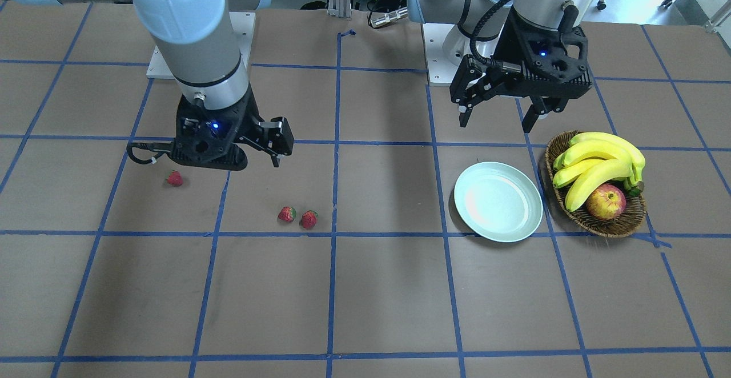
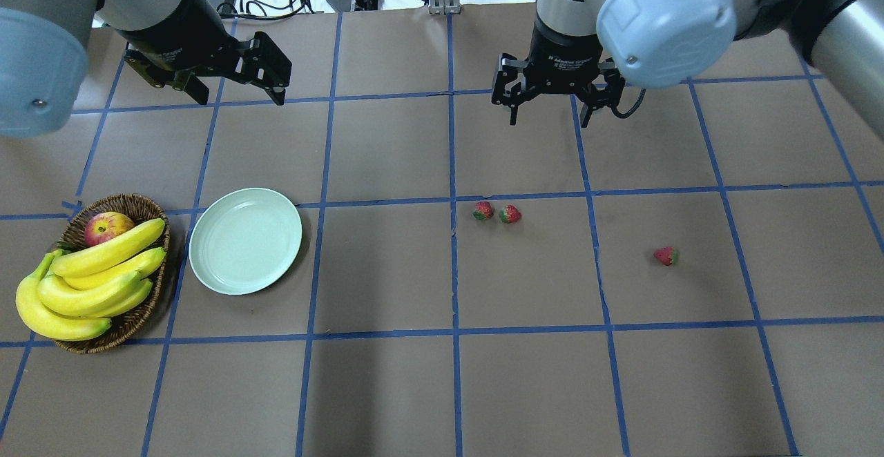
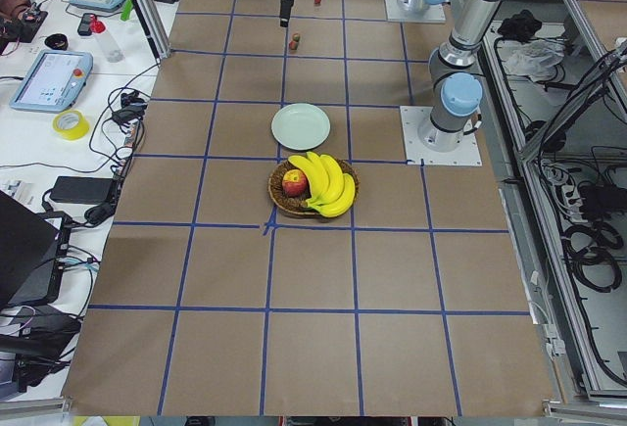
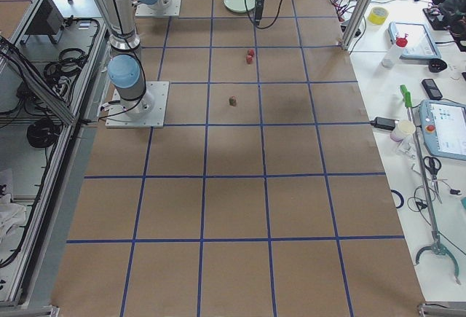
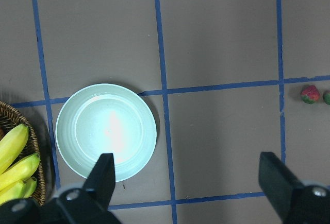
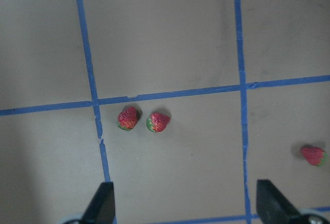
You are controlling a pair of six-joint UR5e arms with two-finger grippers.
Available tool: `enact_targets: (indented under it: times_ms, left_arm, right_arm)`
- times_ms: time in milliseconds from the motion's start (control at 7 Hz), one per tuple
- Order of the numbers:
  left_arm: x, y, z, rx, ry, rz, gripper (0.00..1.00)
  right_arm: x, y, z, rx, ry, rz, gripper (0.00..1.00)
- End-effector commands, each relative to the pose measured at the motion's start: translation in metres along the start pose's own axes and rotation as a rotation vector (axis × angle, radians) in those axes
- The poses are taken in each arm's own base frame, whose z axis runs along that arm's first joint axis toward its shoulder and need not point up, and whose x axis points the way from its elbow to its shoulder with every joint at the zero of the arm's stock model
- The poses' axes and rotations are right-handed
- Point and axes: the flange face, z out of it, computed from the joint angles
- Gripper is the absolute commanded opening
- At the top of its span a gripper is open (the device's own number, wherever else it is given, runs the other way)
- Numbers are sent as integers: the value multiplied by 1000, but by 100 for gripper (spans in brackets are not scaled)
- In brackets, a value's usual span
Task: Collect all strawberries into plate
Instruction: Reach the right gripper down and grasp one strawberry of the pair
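Note:
Three strawberries lie on the brown table: two side by side and one apart. They also show in the right wrist view. The empty mint-green plate sits on the table's left half and also shows in the left wrist view. My right gripper is open and empty, raised above the table behind the pair of strawberries. My left gripper is open and empty, raised behind the plate.
A brown wicker basket with bananas and a red-yellow apple stands just left of the plate. Blue tape lines grid the table. Cables and a post stand at the far edge.

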Motion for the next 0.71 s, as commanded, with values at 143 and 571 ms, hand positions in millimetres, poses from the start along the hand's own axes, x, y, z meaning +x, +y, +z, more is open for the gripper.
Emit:
enact_targets:
  times_ms: [143, 571]
  left_arm:
    - [0, 1, 0, 0, 0, 2, 100]
    - [0, 1, -1, 2, 0, 5, 100]
  right_arm:
    - [-69, -1, 124, 19, -17, -106, 94]
    - [-74, 16, 213, -34, -4, -138, 92]
